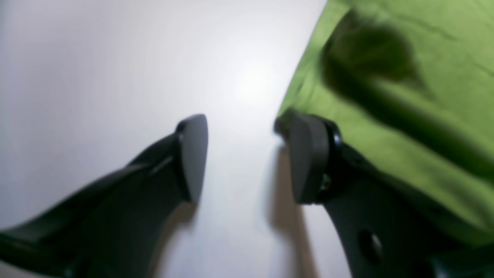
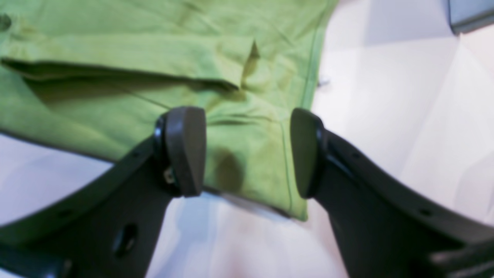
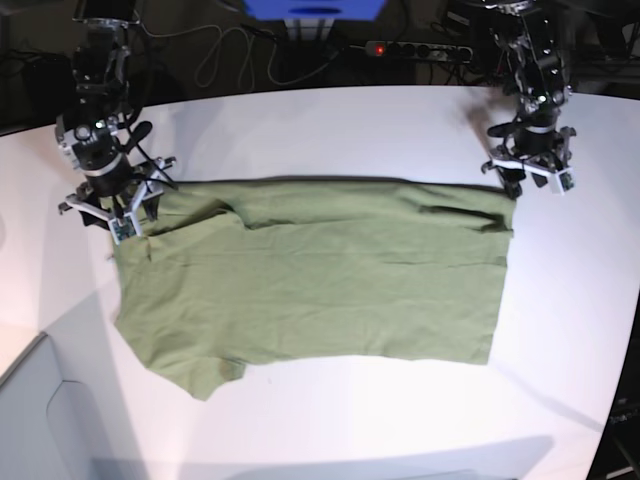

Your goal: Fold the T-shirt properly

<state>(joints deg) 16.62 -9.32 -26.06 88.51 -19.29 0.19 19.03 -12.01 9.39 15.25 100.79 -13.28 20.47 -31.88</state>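
The olive-green T-shirt (image 3: 320, 275) lies flat on the white table (image 3: 330, 125), folded lengthwise, with a sleeve at the lower left. My left gripper (image 3: 527, 180) hovers at the shirt's far right corner. In the left wrist view it (image 1: 249, 158) is open over bare table, with the T-shirt (image 1: 405, 116) just beyond its right finger (image 1: 308, 158). My right gripper (image 3: 118, 215) is at the shirt's far left corner. In the right wrist view it (image 2: 247, 152) is open above the T-shirt's (image 2: 154, 46) corner, with nothing pinched.
A power strip (image 3: 420, 48), cables and a blue object (image 3: 315, 10) sit behind the table's far edge. A grey panel (image 3: 30, 420) lies at the lower left. A grey edge (image 2: 471, 15) shows at the top right of the right wrist view.
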